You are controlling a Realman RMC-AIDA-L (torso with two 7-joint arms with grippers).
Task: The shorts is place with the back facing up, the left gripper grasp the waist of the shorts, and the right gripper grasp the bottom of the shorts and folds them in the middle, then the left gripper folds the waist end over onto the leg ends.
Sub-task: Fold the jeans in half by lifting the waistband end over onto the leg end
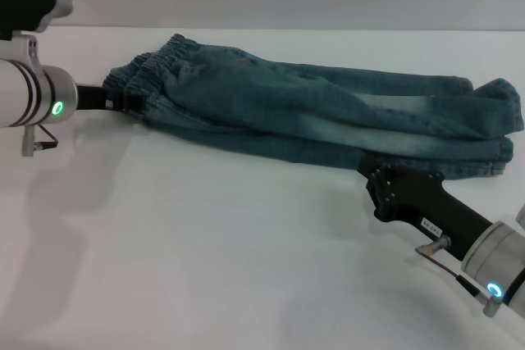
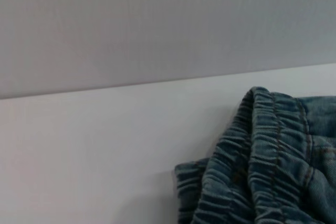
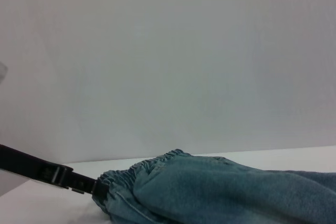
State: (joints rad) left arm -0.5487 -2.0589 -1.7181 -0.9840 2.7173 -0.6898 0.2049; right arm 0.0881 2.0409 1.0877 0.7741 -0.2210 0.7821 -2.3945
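White table (image 1: 205, 268), pale wall behind. Shorts (image 1: 328, 112): blue denim, folded lengthwise, lying across the table's far half. Waist (image 1: 152, 71): puckered, at the robot's left, clamped by left gripper (image 1: 123, 102). Right gripper (image 1: 385, 182): at the legs' near edge, fingers hidden; grip cannot be told.

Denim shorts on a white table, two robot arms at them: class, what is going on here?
The shorts lie folded lengthwise on the table. The left gripper is at the waist; the right gripper is at the legs' near edge. The waist end has not yet been folded over.
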